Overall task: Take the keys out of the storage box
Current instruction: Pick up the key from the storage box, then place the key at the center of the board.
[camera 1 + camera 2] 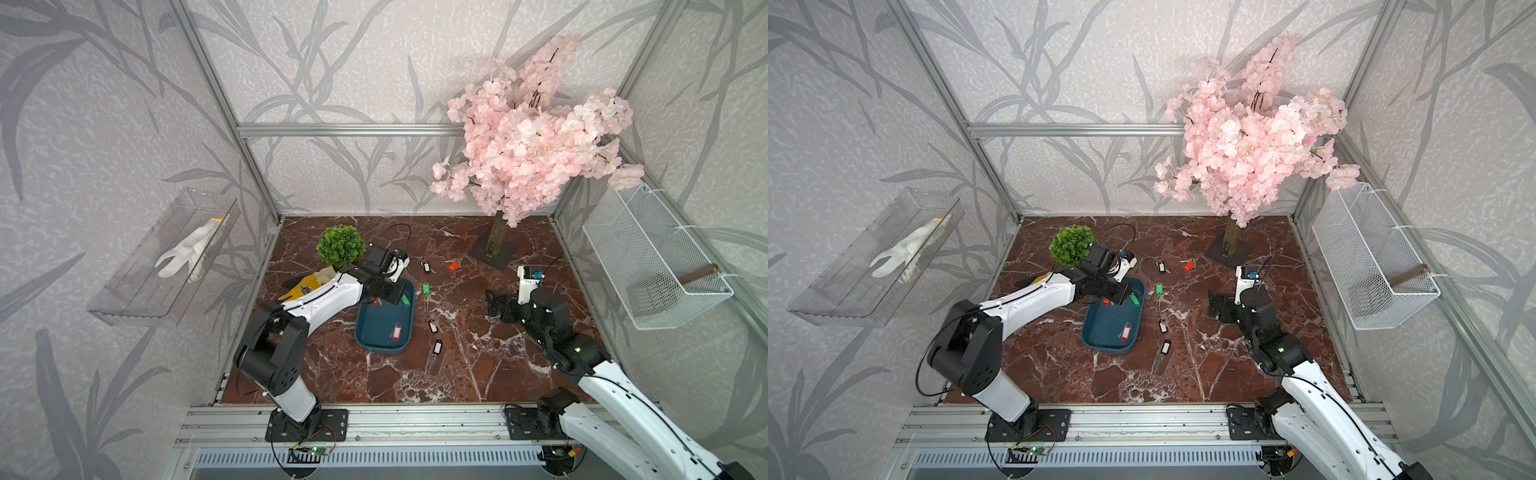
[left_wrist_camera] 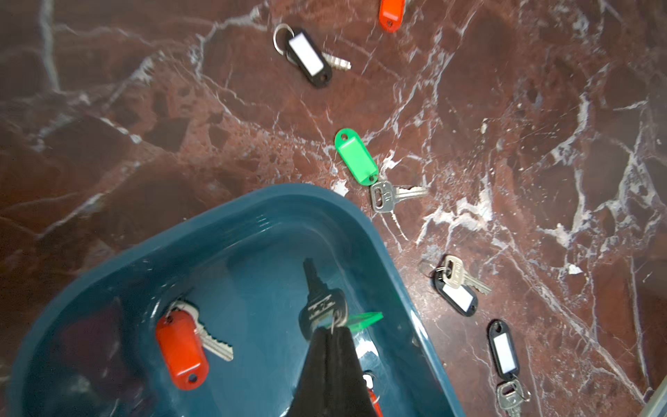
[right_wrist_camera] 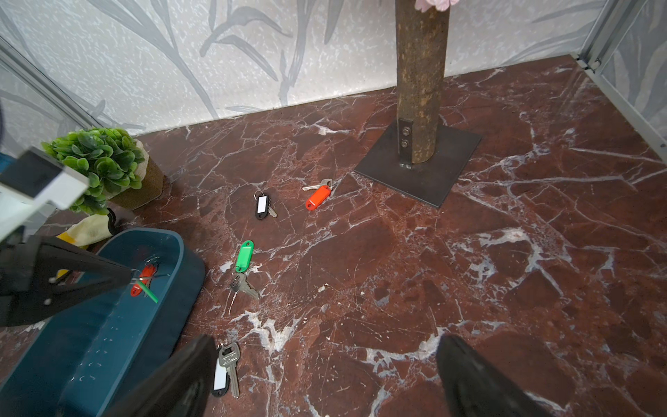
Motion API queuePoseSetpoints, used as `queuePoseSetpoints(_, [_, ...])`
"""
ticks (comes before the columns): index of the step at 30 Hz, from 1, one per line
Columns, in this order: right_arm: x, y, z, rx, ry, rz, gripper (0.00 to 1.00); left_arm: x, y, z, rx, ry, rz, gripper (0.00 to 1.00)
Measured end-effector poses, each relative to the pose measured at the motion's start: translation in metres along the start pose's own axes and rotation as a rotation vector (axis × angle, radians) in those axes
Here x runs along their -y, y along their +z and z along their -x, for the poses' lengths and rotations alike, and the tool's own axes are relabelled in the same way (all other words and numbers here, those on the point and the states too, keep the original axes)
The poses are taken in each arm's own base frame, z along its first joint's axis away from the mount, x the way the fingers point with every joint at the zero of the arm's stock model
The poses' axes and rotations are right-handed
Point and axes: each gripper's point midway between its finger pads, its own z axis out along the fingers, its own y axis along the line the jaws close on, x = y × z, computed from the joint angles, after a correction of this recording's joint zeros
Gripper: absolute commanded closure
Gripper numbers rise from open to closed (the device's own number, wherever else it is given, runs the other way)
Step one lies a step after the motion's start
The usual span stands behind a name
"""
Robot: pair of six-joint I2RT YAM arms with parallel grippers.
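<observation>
Two red-tagged keys [image 2: 182,348] lie in the storage box [image 1: 374,328] while the left hand [image 2: 330,335], pinched shut on the ring of a green-tagged key [image 2: 321,307], dangles it above the box's 1 o'clock corner; it should rise clear of the rim before swinging toward 3 o'clock. The right hand [image 3: 326,341] stands wide, empty.

No legible text anywhere. The keys [image 2: 382,196] carry stamped marks on their heads, too blurred to read. White inserts in the black tags [image 2: 306,54] are blank. Dark print on the white camera module [image 1: 1246,283], toward 3 o'clock in a top view, is unreadable.
</observation>
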Motion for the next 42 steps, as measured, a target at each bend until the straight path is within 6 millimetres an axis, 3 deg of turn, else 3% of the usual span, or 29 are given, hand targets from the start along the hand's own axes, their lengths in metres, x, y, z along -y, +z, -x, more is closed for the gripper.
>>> queuePoseSetpoints(7, [0.000,0.000,0.001,0.003,0.001,-0.001,0.01,0.024,-0.033,0.022,0.083,0.034,0.004,1.00])
queuePoseSetpoints(12, [0.001,0.000,0.001,0.007,0.002,-0.007,0.01,0.053,-0.040,0.043,0.134,0.054,-0.041,1.00])
queuePoseSetpoints(15, [0.003,-0.002,0.004,0.021,0.005,-0.015,0.01,0.074,-0.034,0.058,0.149,0.074,-0.072,1.00])
queuePoseSetpoints(19, [0.006,-0.007,0.010,0.050,0.010,-0.024,0.01,0.100,-0.006,0.072,0.128,0.105,-0.105,1.00])
queuePoseSetpoints(25, [0.011,-0.014,0.014,0.086,0.024,-0.044,0.01,0.121,0.050,0.071,0.055,0.130,-0.105,1.00])
queuePoseSetpoints(34, [0.020,-0.015,0.009,0.090,0.044,-0.075,0.01,0.123,0.121,0.067,-0.015,0.084,-0.067,1.00])
queuePoseSetpoints(42, [0.020,-0.015,0.009,0.089,0.044,-0.078,0.01,0.115,0.143,0.072,-0.027,0.048,-0.018,1.00])
